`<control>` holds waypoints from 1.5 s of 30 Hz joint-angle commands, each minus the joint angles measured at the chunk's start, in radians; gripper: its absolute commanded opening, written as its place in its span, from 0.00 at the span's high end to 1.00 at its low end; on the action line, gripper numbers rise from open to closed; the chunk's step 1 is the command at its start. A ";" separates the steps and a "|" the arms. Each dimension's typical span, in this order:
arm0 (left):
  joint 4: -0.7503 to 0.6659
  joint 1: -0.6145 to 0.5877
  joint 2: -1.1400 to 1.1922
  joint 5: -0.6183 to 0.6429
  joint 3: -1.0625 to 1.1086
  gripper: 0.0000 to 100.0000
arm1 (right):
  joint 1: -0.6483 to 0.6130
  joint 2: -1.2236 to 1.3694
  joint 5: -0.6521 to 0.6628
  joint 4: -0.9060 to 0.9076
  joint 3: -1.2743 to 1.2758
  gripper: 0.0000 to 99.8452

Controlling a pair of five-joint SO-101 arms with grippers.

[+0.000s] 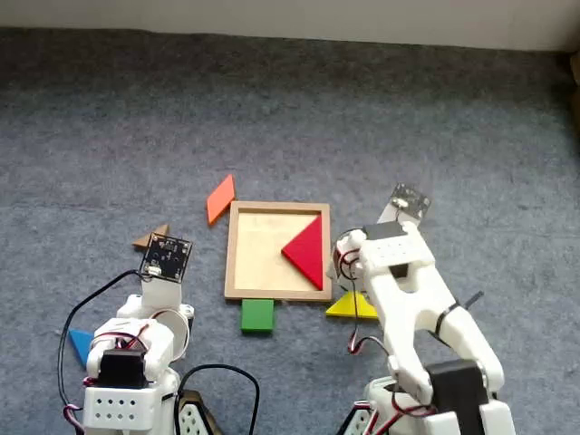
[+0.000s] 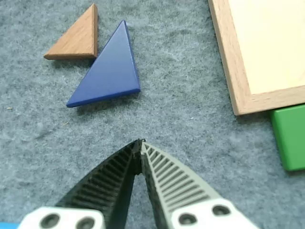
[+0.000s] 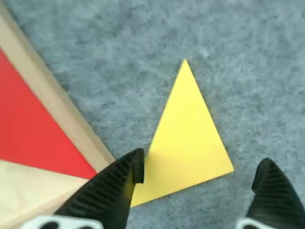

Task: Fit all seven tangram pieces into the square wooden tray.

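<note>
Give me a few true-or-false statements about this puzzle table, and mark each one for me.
1. The red triangle lies inside the wooden tray. True.
2. The green square sits inside the tray. False: it lies on the grey carpet, just outside the tray's edge.
3. The right gripper is open over the yellow triangle. True.
4. The left gripper holds the dark blue triangle. False: it is shut on nothing, and that triangle lies apart from it, next to the brown triangle.
</note>
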 commanded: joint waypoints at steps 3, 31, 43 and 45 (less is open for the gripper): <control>0.008 -0.010 -0.033 0.008 0.019 0.98 | -0.016 0.133 -0.054 -0.024 -0.128 0.65; 0.008 -0.010 -0.033 0.008 0.019 0.98 | 0.120 0.271 0.186 -0.024 -0.295 0.90; 0.008 -0.010 -0.033 0.008 0.019 0.98 | 0.159 0.277 0.686 -0.025 -0.475 0.90; 0.008 -0.010 -0.033 0.008 0.019 0.98 | 0.160 0.277 0.753 -0.025 -0.492 0.90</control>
